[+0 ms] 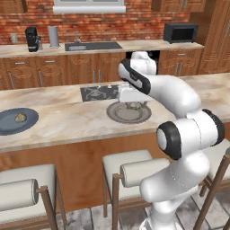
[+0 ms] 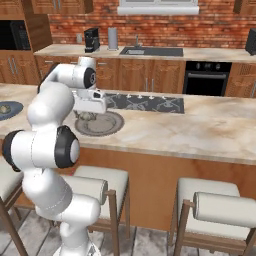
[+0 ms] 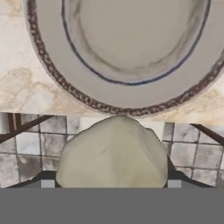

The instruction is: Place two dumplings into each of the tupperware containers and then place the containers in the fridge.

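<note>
So the gripper (image 1: 133,106) hangs low over a round grey plate (image 1: 116,116) that sits on the marble island counter (image 1: 67,121), near the counter's front edge and just in front of the dark cooktop (image 1: 96,93) set into it. In the hand view a pale dumpling (image 3: 112,153) sits right between the finger tips, which stand wide and press against its two sides, so the claw is clamped on that dumpling. Same view shows the plate (image 3: 127,52) with its patterned rim and thin blue ring, and the counter's front edge with tiled floor past it. From the right base view the gripper (image 2: 89,116) is over the plate's (image 2: 107,127) left part. A second dumpling (image 1: 20,118) lies on a dark blue dish (image 1: 9,126) way off toward the left end of the counter, well apart from the plate. Against the brick back wall there's a black microwave (image 1: 180,33), a sink (image 1: 92,46) and a coffee machine (image 1: 31,38).
</note>
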